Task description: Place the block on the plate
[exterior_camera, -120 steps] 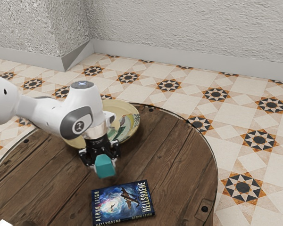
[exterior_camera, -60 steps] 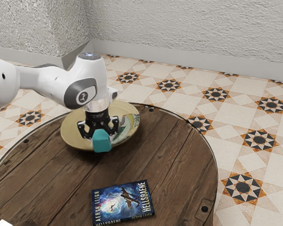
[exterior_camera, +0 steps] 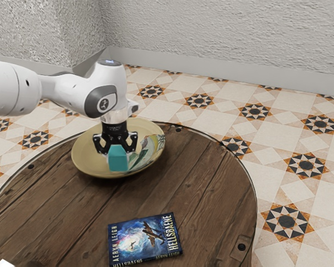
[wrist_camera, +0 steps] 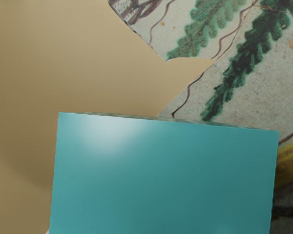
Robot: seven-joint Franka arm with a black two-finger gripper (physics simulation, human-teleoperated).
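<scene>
Brown planks run across the round table (exterior_camera: 61,200), and right up close, at the exterior view's lower left corner, pokes a white thing (exterior_camera: 4,263), too cut off to name. Next, near the table's near edge, the book (exterior_camera: 145,239) lies flat, cover up, HELLSBAENE and AERYN LEIGH in pale letters around a blue, swirling picture with a plane.

Farther in, here's the action: my gripper (exterior_camera: 118,152) points down, its fingers clamped on the teal block (exterior_camera: 118,161), one on either side! The block hangs over the plate (exterior_camera: 86,154); whether its underside touches, I can't tell. My wrist view has the block's smooth face up close, with tan glaze and painted green leaves beyond it. That plate sits by the table's far edge, wide and shallow.

Behind the table stretches the floor (exterior_camera: 284,133), cream with dark, orange-edged stars, then a grey baseboard (exterior_camera: 211,67) and the rough, pale wall (exterior_camera: 228,33).
</scene>
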